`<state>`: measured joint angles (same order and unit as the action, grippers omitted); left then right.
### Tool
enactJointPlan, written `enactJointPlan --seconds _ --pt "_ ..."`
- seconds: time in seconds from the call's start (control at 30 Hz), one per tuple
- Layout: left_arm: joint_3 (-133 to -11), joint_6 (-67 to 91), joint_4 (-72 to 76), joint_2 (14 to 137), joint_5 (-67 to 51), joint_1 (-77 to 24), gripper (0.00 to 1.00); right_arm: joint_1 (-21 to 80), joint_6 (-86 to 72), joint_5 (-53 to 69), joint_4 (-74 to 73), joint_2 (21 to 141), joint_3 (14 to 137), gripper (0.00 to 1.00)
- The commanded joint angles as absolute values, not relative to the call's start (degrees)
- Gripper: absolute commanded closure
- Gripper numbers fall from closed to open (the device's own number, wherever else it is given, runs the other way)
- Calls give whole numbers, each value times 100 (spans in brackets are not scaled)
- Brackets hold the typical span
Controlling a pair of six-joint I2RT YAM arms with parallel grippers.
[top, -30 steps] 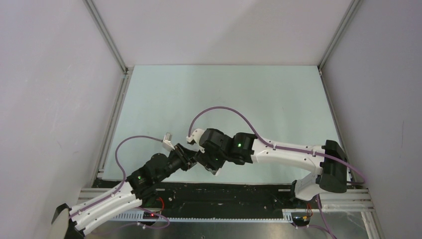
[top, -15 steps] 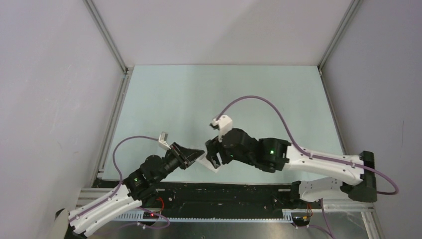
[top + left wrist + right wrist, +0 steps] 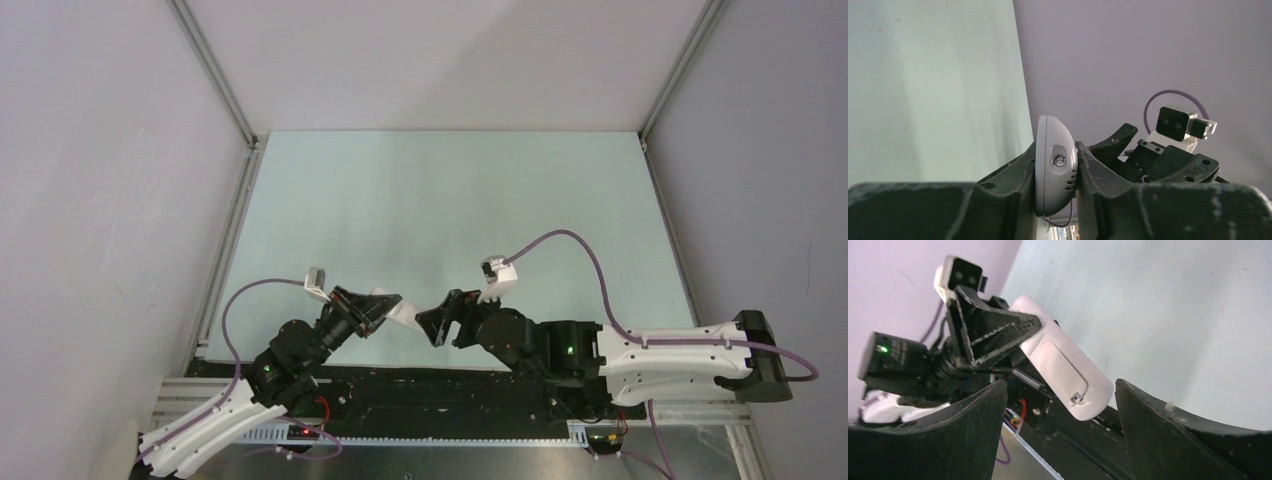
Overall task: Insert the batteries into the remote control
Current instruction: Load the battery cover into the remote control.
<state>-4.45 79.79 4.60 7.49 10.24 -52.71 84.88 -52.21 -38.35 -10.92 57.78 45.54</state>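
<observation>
The white remote control [image 3: 400,311] is held off the table near the front edge, between the two arms. My left gripper [image 3: 372,310] is shut on one end of it; the left wrist view shows the remote's rounded end [image 3: 1054,165] clamped edge-on between the fingers. My right gripper [image 3: 437,325] is open and empty, facing the remote's free end from a short way off. The right wrist view shows the remote's back [image 3: 1065,372] with its battery cover closed, beyond my open fingers [image 3: 973,420]. The batteries are out of view.
The pale green table [image 3: 450,200] lies beyond the arms, bounded by lilac walls with aluminium rails [image 3: 225,250] on both sides. A black strip [image 3: 450,385] with cables runs along the near edge below the grippers.
My right arm has risen and turned its gripper, which is still close to the remote's free end. My left gripper has shifted slightly left, still holding the remote.
</observation>
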Motion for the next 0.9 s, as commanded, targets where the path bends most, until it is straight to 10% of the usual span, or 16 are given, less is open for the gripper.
enactJointPlan --seconds 0.0,0.87 --pt "-498 8116 720 703 1174 -5247 100 8543 -5978 -4527 -275 5541 4352 16" --pt "-446 8163 729 566 1099 -5248 100 8045 -7077 -3263 1257 5554 3103 22"
